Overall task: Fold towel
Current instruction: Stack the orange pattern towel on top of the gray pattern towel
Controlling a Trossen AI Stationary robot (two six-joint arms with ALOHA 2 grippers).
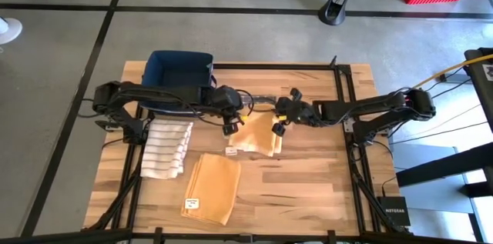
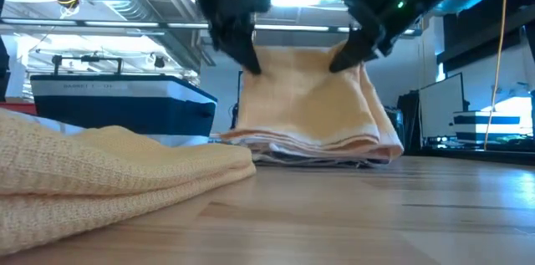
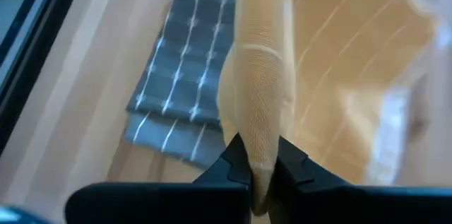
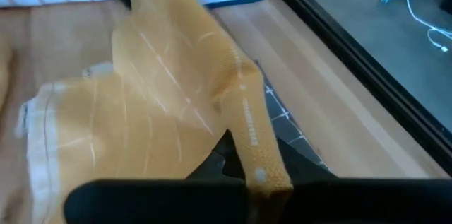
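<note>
A yellow towel lies at the table's middle, and its far edge is raised between my two grippers. In the low view the yellow towel hangs like a sheet. Its lower part rests on a dark grey checked towel lying flat on the table. My left gripper is shut on the raised edge's left end. My right gripper is shut on its right end. My left gripper pinches a bunched fold of the towel's raised left corner between its two fingers. The cloth runs away from the fingers as a rolled ridge. The corner is lifted clear and the rest slopes down to the table. My right gripper pinches the towel's raised right corner between its two fingers, the cloth gathered into a narrow fold. The corner is lifted clear. The sheet slopes from it down to the part lying on the table.
A blue bin stands at the far left of the table. A white striped towel lies folded at the left. A folded yellow towel lies near the front edge. Bare wood shows at the right front.
</note>
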